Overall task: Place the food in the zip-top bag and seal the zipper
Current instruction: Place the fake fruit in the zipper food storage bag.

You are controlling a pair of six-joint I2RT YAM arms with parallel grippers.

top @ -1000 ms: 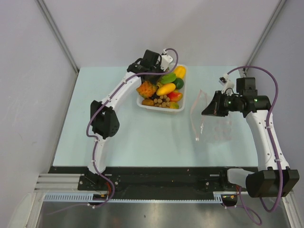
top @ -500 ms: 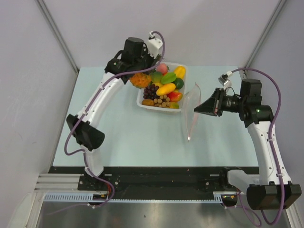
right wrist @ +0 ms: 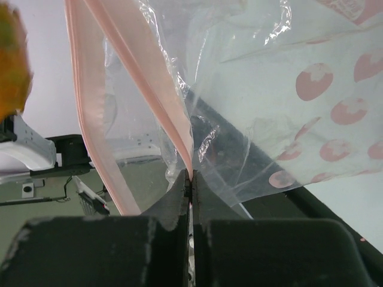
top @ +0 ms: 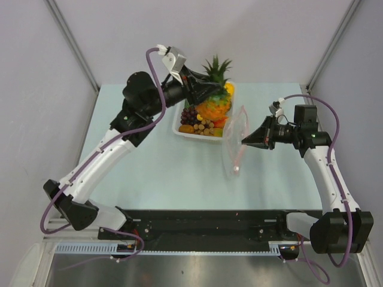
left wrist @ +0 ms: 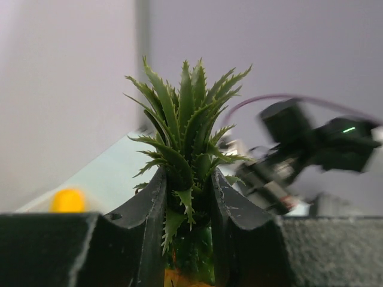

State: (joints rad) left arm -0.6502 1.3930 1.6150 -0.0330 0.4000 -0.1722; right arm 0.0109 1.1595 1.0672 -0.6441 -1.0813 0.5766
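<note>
My left gripper (top: 200,91) is shut on the orange pineapple (top: 213,106) at the base of its green top and holds it in the air over the tray, left of the bag. In the left wrist view the spiky crown (left wrist: 188,119) stands up between the fingers (left wrist: 152,203). My right gripper (top: 242,142) is shut on the zip-top bag (top: 233,146), pinching the pink-red zipper (right wrist: 173,113) at its mouth edge. The clear bag (right wrist: 287,89) hangs with its mouth spread open toward the tray. Dark grapes (top: 190,115) and a brown bunch (top: 205,127) lie in the tray.
The white tray (top: 194,136) with the remaining food stands at the back middle of the pale table (top: 149,155). A yellow piece (left wrist: 67,200) shows blurred at the lower left of the left wrist view. Grey walls close the back and both sides.
The left arm lifted the pineapple out of the tray and swung it right and up toward the bag. The right gripper held the bag in much the same place.
</note>
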